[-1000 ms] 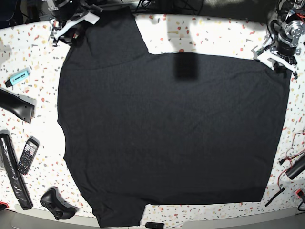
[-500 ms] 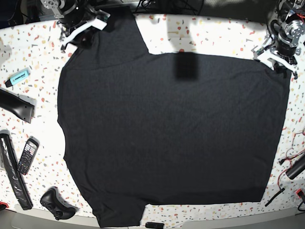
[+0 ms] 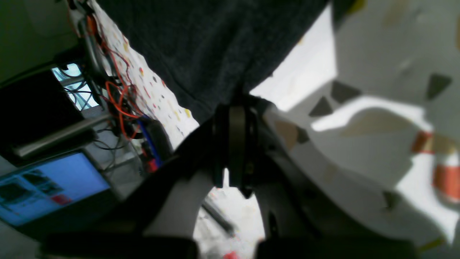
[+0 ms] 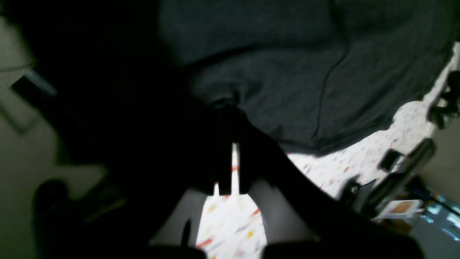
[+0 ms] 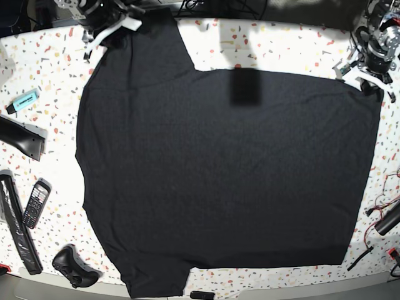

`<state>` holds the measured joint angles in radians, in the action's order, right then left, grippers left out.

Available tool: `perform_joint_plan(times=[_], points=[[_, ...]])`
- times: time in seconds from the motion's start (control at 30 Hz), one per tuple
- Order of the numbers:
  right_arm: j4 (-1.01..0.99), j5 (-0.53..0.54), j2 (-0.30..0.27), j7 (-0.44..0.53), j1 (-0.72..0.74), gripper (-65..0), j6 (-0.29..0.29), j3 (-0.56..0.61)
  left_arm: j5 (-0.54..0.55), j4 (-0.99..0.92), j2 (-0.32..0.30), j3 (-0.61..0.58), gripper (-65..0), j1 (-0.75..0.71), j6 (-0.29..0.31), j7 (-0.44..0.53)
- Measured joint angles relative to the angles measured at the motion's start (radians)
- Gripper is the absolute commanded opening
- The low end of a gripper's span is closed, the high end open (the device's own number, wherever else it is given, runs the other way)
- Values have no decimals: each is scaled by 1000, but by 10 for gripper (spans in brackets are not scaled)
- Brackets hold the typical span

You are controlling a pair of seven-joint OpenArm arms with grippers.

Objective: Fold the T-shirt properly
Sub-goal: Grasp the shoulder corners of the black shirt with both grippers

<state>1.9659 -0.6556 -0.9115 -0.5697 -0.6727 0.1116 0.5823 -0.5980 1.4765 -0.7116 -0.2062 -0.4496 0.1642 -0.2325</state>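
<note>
The black T-shirt point(image 5: 225, 169) lies spread flat, plain side up, over most of the speckled table point(image 5: 281, 44). One sleeve points to the back left, the other to the front. My right gripper point(image 5: 119, 26) is at the back-left sleeve. In the right wrist view the right gripper point(image 4: 224, 104) is shut on bunched cloth point(image 4: 305, 90). My left gripper point(image 5: 370, 80) is at the shirt's back-right corner. In the left wrist view the left gripper point(image 3: 233, 108) is shut on the shirt's corner point(image 3: 215, 43).
On the left edge lie a blue highlighter point(image 5: 24, 100), a black handle point(image 5: 22, 139), a phone point(image 5: 36, 203), a long black bar point(image 5: 19, 232) and a game controller point(image 5: 75, 267). Red cables point(image 5: 382, 205) and a black cylinder point(image 5: 387, 220) lie at the right edge.
My right gripper has just closed on the sleeve edge. My left gripper has shifted slightly toward the back right at the shirt's corner.
</note>
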Motion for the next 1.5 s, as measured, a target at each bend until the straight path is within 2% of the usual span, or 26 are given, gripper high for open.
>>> perform_joint_plan(times=[0.07, 0.17, 0.33, 0.53, 0.83, 1.1, 1.2, 1.3, 1.33, 1.43, 1.5], points=[[28, -12, -5, -37, -43, -650, 1, -16, 38, 49, -13, -7, -650, -25, 6, 2], [56, -25, -5, -39, -112, -650, 1, -65, 101, 128, -20, 24, -650, -76, 27, 8], [82, -27, -5, -20, -238, -650, -6, -182, 186, 209, -20, 172, -650, -198, 46, -7], [108, -26, -5, -6, -367, -650, -7, -290, 195, 256, -17, 315, -650, -336, 47, 5], [166, -28, -5, -18, -528, -650, -7, -378, 209, 306, -18, 335, -650, -455, 50, -6], [167, -38, -3, -29, -563, -650, -7, -383, 203, 306, -18, 336, -650, -506, 50, -11], [172, -79, -3, -33, -563, -650, -55, -385, 172, 312, -20, 336, -650, -500, 49, -11], [190, -106, -2, -44, -563, -650, -154, -421, 174, 335, -20, 353, -650, -501, 51, -7], [198, -105, -2, -44, -563, -650, -169, -449, 176, 345, -21, 369, -650, -501, 53, -3], [206, -103, -5, -13, -557, -650, -175, -528, 219, 363, -23, 424, -650, -494, 49, 0], [206, -38, -3, -15, -537, -650, -172, -549, 242, 362, -23, 433, -650, -469, 51, -1]])
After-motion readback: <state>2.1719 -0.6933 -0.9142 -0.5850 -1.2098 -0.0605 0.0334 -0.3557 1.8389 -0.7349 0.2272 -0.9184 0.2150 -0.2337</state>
